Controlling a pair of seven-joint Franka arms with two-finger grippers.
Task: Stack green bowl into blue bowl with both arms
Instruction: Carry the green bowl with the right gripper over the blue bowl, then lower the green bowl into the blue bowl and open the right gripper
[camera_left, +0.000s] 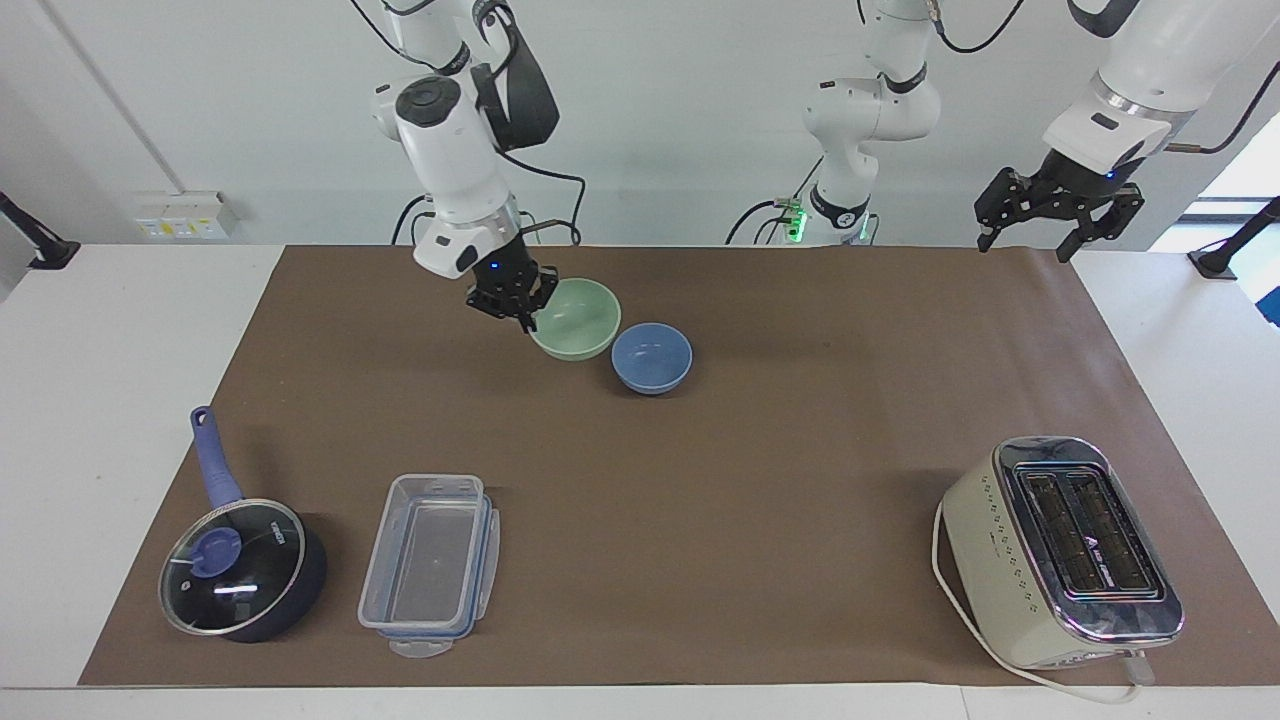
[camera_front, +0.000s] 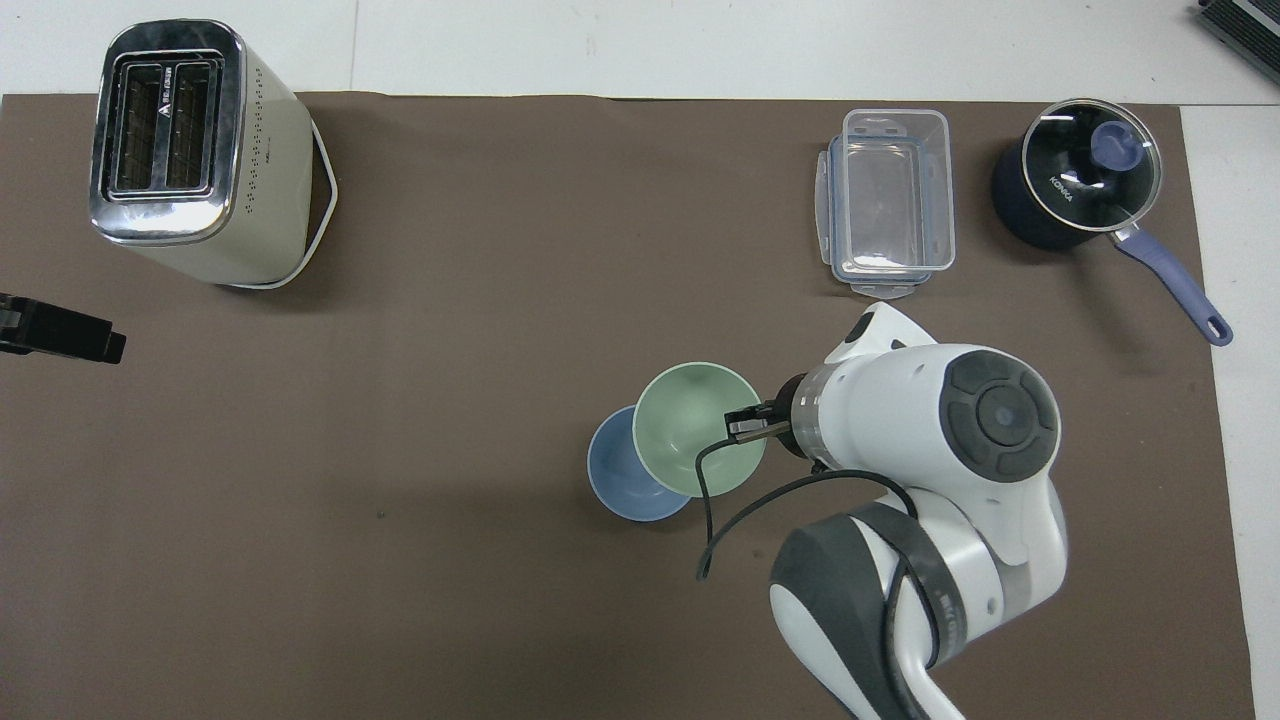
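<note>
Brightness: both views evenly bright, no dim zones.
Source: diffuse light from above; daylight at the frame edge beside the left gripper (camera_left: 1058, 226).
Shadows: soft and faint; a blurred dark patch on the brown mat (camera_left: 760, 480) under the right gripper (camera_left: 519, 302) and its green bowl (camera_left: 577, 318).
Glare: highlights on the toaster (camera_left: 1068, 550) chrome top and the saucepan (camera_left: 243, 569) glass lid, both well apart from the right gripper.
Focus: sharp across the mat; the right gripper's fingertips are small and fine detail is lost.
Distortion: none evident at the edges.
</note>
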